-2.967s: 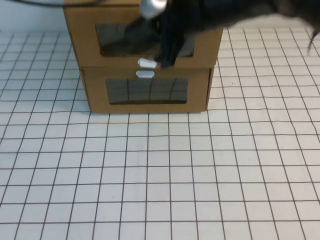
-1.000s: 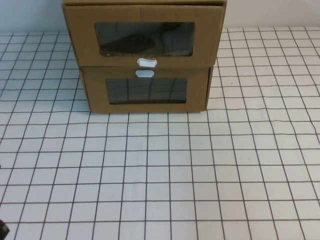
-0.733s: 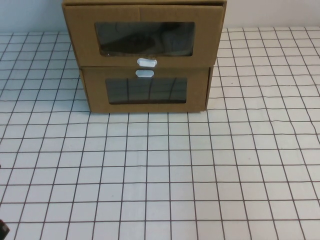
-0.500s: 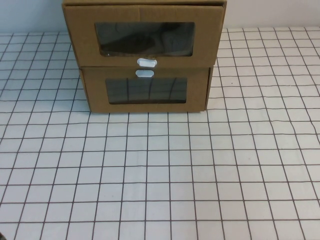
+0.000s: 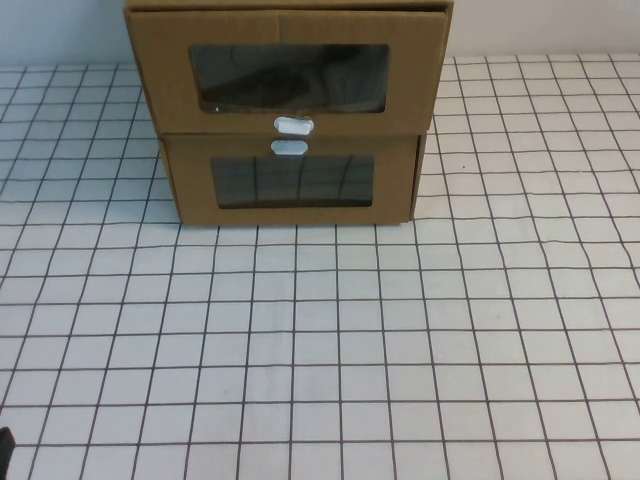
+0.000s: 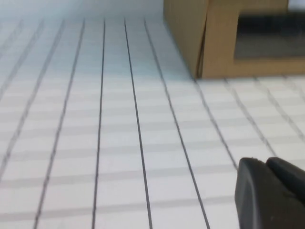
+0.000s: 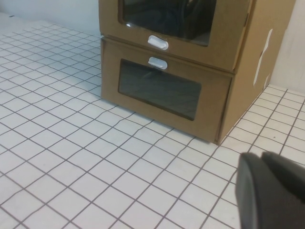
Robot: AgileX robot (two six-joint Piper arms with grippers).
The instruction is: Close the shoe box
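Observation:
The shoe box (image 5: 288,78) is the upper of two stacked brown cardboard boxes at the back middle of the table. It has a clear window, with its white pull tab (image 5: 293,126) just below. Its front looks pushed in, with no drawer sticking out. It also shows in the right wrist view (image 7: 228,28). My left gripper (image 6: 266,162) is shut and empty, low over the table, well short and left of the boxes; only a dark bit of it shows in the high view (image 5: 4,445). My right gripper (image 7: 261,156) is shut and empty, in front and to the right of the boxes.
The matching lower box (image 5: 290,185) has its white tab (image 5: 290,147) above its window and bears the shoe box. Its corner shows in the left wrist view (image 6: 214,47). The table (image 5: 330,340) is white with a black grid. A pale wall stands behind.
Three seconds ago my right arm was over the upper box's front; it has drawn back out of the high view. In the last second the boxes have not moved.

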